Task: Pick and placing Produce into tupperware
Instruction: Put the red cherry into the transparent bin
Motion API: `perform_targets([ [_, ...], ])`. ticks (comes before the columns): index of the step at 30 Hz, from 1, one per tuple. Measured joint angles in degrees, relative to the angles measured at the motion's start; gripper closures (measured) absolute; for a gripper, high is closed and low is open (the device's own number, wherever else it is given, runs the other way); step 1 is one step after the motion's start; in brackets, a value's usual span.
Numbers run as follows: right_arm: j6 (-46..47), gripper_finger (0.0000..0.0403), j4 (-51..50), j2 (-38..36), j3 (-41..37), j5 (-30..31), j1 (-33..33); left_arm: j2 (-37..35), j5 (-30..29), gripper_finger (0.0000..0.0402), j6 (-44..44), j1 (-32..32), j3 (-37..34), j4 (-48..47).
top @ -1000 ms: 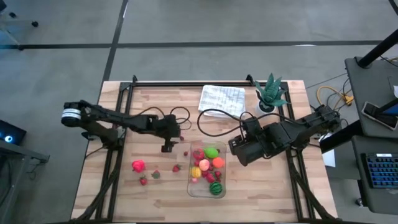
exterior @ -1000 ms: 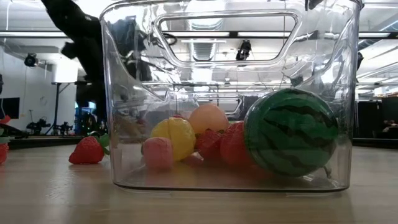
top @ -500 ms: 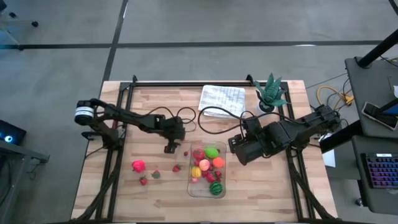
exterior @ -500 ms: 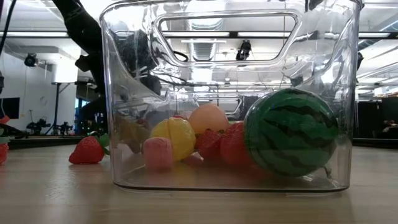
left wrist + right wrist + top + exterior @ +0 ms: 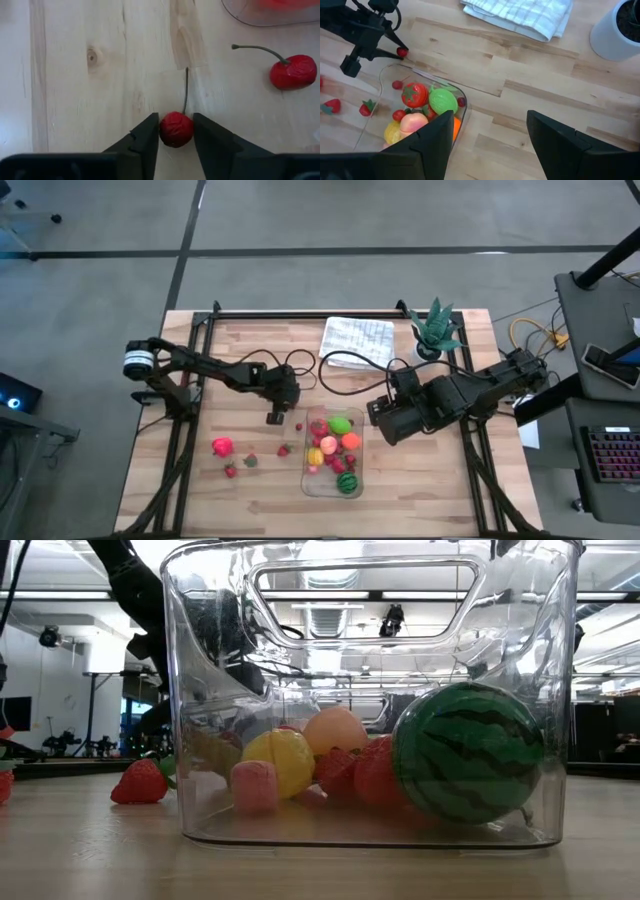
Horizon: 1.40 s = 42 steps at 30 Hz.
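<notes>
Wrist camera gives me left hand [image 5: 176, 131] clamped on cherry [image 5: 176, 129] on tabletop [image 5: 75, 100]; overhead hides cherry. Right hand [image 5: 490, 137] apart beside tupperware [image 5: 465, 107].

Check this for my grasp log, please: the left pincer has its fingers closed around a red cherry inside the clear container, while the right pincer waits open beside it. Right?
One detail is wrong: the red cherry lies on the bare wooden table, outside the clear container, as the left wrist view shows. The left pincer does grip it, and the right pincer waits open beside the container.
</notes>
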Motion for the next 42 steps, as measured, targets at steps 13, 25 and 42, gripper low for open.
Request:
perform_targets([
  [13, 0.0, 0.0161, 0.0, 0.0, -0.27, 0.02, 0.0, -0.71, -2.02, 0.0349, 0.0, 0.07, 1.69, -1.87],
  [25, -1.99, 0.0161, -0.02, -1.03, -0.12, 1.32, 0.15, -19.78, -2.91, 0.035, -9.03, -7.17, 15.58, -19.11],
  [42, -33.07, 0.0161, 6.27, -1.89, 2.29, 3.3, 0.13, -0.48, -1.31, 0.035, -25.68, -20.55, 25.14, -11.29],
])
